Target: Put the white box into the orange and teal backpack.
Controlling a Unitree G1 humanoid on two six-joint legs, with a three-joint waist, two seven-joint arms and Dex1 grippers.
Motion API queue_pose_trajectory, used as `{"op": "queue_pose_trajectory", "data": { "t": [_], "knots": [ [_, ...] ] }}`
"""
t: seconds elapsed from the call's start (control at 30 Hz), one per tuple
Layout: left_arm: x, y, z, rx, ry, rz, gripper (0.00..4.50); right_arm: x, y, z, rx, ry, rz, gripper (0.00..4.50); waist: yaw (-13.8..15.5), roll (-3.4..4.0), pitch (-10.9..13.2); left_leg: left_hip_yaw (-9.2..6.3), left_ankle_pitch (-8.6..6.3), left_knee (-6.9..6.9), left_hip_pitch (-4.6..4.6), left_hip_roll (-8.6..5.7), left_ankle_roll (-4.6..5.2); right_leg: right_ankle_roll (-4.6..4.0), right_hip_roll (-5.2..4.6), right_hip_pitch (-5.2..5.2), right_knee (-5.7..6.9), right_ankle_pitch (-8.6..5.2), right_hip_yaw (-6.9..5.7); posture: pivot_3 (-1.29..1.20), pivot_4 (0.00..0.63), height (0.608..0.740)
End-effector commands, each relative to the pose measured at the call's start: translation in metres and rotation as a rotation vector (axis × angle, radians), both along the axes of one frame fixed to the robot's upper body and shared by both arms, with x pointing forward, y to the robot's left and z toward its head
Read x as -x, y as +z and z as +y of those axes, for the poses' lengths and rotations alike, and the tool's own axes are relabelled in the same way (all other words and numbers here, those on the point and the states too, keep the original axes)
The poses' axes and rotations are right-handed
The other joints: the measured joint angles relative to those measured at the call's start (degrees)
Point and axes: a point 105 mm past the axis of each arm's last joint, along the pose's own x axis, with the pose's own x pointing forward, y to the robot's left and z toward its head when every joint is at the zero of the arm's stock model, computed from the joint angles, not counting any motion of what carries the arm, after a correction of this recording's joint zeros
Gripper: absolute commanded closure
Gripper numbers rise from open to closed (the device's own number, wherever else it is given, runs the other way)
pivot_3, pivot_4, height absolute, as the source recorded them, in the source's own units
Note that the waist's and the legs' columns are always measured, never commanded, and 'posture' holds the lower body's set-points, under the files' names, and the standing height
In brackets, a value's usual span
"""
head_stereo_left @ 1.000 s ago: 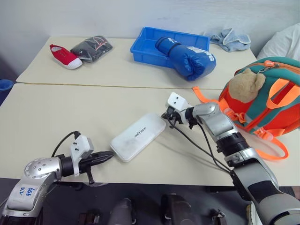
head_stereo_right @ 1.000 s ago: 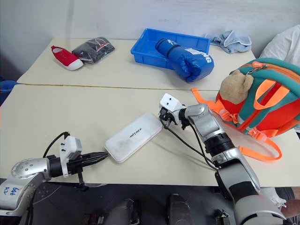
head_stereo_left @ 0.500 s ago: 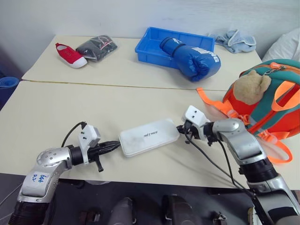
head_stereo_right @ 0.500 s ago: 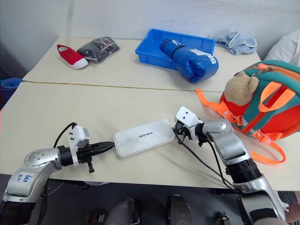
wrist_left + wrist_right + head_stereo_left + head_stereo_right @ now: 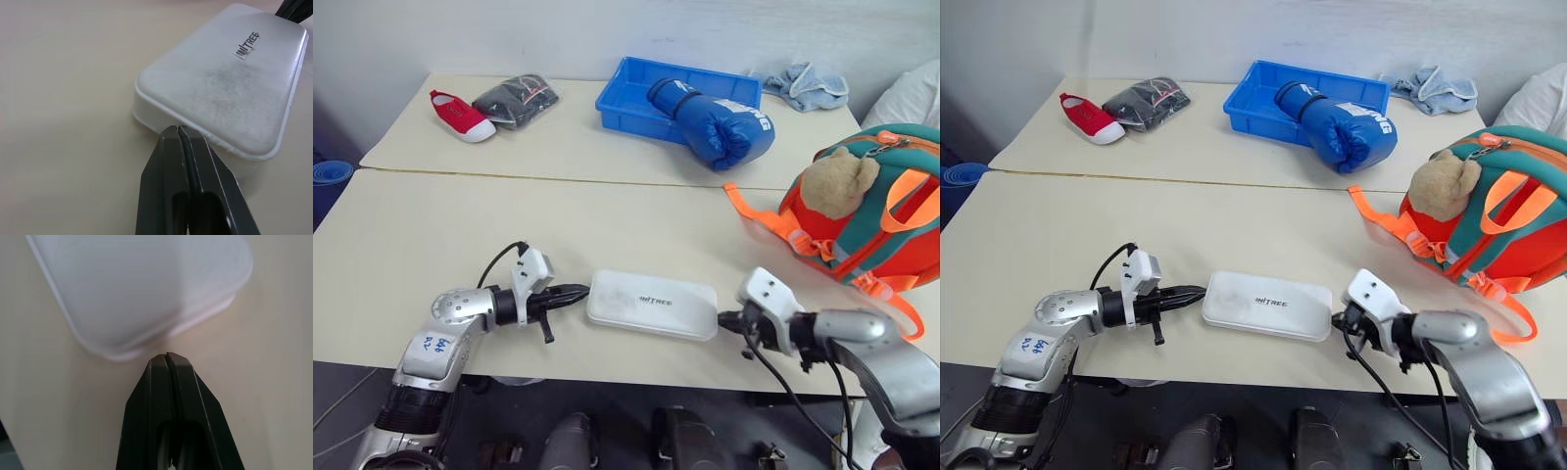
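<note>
The orange and teal backpack stands behind and to the right of the right gripper, with a tan plush bear on its front and orange straps trailing over the surface towards the grippers. Its opening cannot be made out.

The white box lies flat on the surface between the two grippers, lettering up. The left gripper has its fingers pressed together, tips at one short end of the box. The right gripper is likewise fully closed, tips at the opposite end; the right wrist view shows the tips just at a rounded corner, and contact cannot be confirmed.

Judgement: the step in hand is turning and sliding the box on the surface by pushing its ends with closed grippers. To do it well, both tips should bear on the end walls, otherwise the flat case may slip away.

Possible obstruction: the loose straps lie across the route to the backpack.

Further from the grippers: a blue tray, a blue boxing glove, a light blue cloth, a dark packet and a red shoe. None interferes.
</note>
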Motion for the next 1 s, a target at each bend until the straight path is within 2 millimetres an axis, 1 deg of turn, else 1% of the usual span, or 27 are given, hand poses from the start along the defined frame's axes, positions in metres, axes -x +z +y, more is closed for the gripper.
{"op": "queue_pose_trajectory", "data": {
  "t": [0.03,0.1,0.13,0.17,0.27,0.3,0.33,0.4,0.47,0.53,0.6,0.63,0.8,1.0],
  "knots": [
    [0.005,0.004,0.007,0.023,0.003,0.069,3.9,-0.002,0.009,-0.025,0.06,-0.073,-0.098,4.5,-0.04,-0.01,0.0,0.0,0.0,0.01,0.04,0.0,0.01,0.0,0.0,0.04,0.0,0.0,0.0,0.0,0.15,0.74],
    [0.009,0.002,0.016,0.05,0.023,0.193,3.38,0.0,0.008,-0.033,0.077,-0.093,-0.116,4.5,-0.03,-0.01,0.0,-0.01,-0.01,0.02,0.06,0.0,0.02,0.01,0.02,0.06,0.01,0.0,0.0,0.0,0.15,0.74],
    [0.011,0.002,0.024,0.069,0.042,0.288,3.04,0.002,0.008,-0.037,0.08,-0.104,-0.117,4.5,0.01,-0.02,0.0,-0.01,0.0,0.02,0.08,0.01,0.02,0.01,0.02,0.06,0.02,0.0,0.0,0.0,0.15,0.74],
    [0.012,0.003,0.029,0.084,0.055,0.352,2.79,0.004,0.008,-0.04,0.08,-0.109,-0.118,4.5,0.02,-0.03,0.01,-0.03,0.0,0.02,0.07,0.01,0.01,0.01,0.04,0.06,0.03,0.0,-0.01,0.0,0.15,0.74],
    [0.011,0.005,0.041,0.102,0.116,0.549,1.86,0.008,0.006,-0.045,0.082,-0.111,-0.119,4.5,0.05,-0.03,0.01,-0.09,0.07,0.01,0.07,0.03,-0.09,0.01,0.09,0.06,0.04,0.0,-0.04,0.0,0.15,0.74],
    [0.008,0.004,0.046,0.094,0.156,0.621,1.54,0.01,0.005,-0.046,0.082,-0.11,-0.118,4.5,0.06,-0.03,0.01,-0.09,0.08,0.02,0.09,0.02,-0.09,0.01,0.09,0.08,0.04,-0.01,-0.04,0.0,0.15,0.74],
    [-0.003,0.009,0.047,0.149,0.203,0.702,1.21,0.011,0.004,-0.047,0.082,-0.106,-0.117,4.5,0.39,-0.04,0.02,-0.1,0.08,0.04,0.09,0.02,-0.09,0.01,0.1,0.09,0.05,-0.01,-0.04,0.0,0.15,0.74],
    [-0.014,0.018,0.044,0.217,0.237,0.814,0.57,0.011,0.003,-0.047,0.082,-0.096,-0.115,4.5,0.88,-0.07,0.03,-0.15,0.11,0.13,0.08,-0.02,-0.06,0.03,0.14,0.12,0.07,0.0,-0.1,0.0,0.15,0.74],
    [-0.026,0.016,0.037,0.235,0.286,0.93,0.04,0.01,0.002,-0.045,0.082,-0.077,-0.12,4.5,1.35,-0.07,0.02,-0.13,0.12,0.19,0.08,-0.04,-0.05,0.06,0.18,0.15,0.09,0.02,-0.09,0.0,0.15,0.74],
    [-0.028,0.016,0.028,0.238,0.284,1.031,0.04,0.008,0.0,-0.043,0.079,-0.063,-0.123,4.5,1.45,-0.1,0.01,-0.1,0.12,0.23,0.07,-0.08,-0.06,0.11,0.2,0.15,0.08,0.03,-0.06,0.0,0.15,0.74],
    [-0.023,0.007,0.019,0.163,0.284,1.1,0.04,0.004,-0.003,-0.039,0.085,-0.039,-0.131,4.5,1.42,-0.11,0.0,-0.08,0.12,0.22,0.07,-0.08,-0.08,0.13,0.21,0.15,0.07,0.02,-0.04,0.0,0.15,0.74],
    [-0.022,0.005,0.015,0.156,0.273,1.121,0.04,0.001,-0.004,-0.037,0.083,-0.026,-0.136,4.5,1.38,-0.12,-0.01,-0.06,0.13,0.22,0.07,-0.08,-0.09,0.14,0.21,0.15,0.07,0.01,-0.02,0.0,0.15,0.74],
    [-0.025,0.003,-0.001,0.174,0.236,1.163,0.04,-0.009,-0.003,-0.026,0.053,-0.003,-0.163,4.5,1.37,-0.18,-0.05,0.04,0.17,0.26,0.19,-0.05,-0.16,0.14,0.2,0.2,0.13,0.01,0.1,0.0,0.15,0.74],
    [-0.023,0.007,-0.03,0.192,0.125,1.191,0.04,-0.022,-0.001,-0.004,0.048,0.067,-0.169,4.5,1.5,-0.2,-0.06,0.0,0.18,0.35,0.17,-0.07,-0.19,0.14,0.13,0.2,0.2,0.01,0.09,0.0,0.15,0.74]
  ]
}}
